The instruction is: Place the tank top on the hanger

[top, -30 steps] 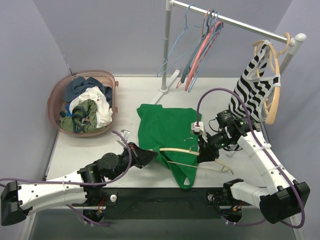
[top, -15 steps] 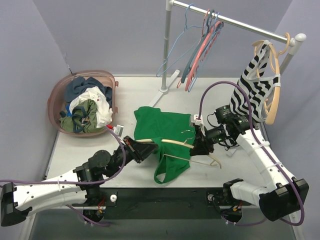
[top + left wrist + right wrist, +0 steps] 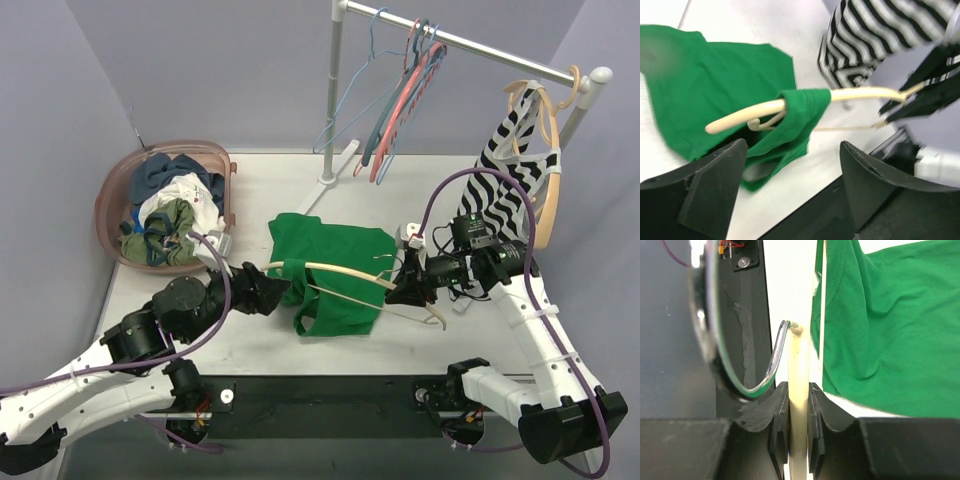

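Observation:
The bright green tank top [image 3: 335,262] lies on the table, one strap looped over the left arm of the cream hanger [image 3: 340,271]. In the left wrist view that strap [image 3: 807,102] drapes over the hanger [image 3: 755,111], and the rest of the tank top [image 3: 715,80] lies flat behind. My left gripper [image 3: 280,290] stands open just left of the hanger's tip, holding nothing; its fingers [image 3: 715,185] face the looped strap. My right gripper [image 3: 405,290] is shut on the hanger [image 3: 799,385] near its metal hook [image 3: 774,362], holding it above the table.
A pink laundry basket [image 3: 112,190] full of clothes stands at the back left. A clothes rail [image 3: 470,45] at the back carries thin pink and blue hangers [image 3: 400,100]. A zebra-striped top [image 3: 510,190] on a tan hanger [image 3: 547,215] hangs close behind my right arm.
My left gripper let go of the green strap, opened and drew back to the left. The right gripper carried the hanger up; the strap now hangs on the hanger's arm.

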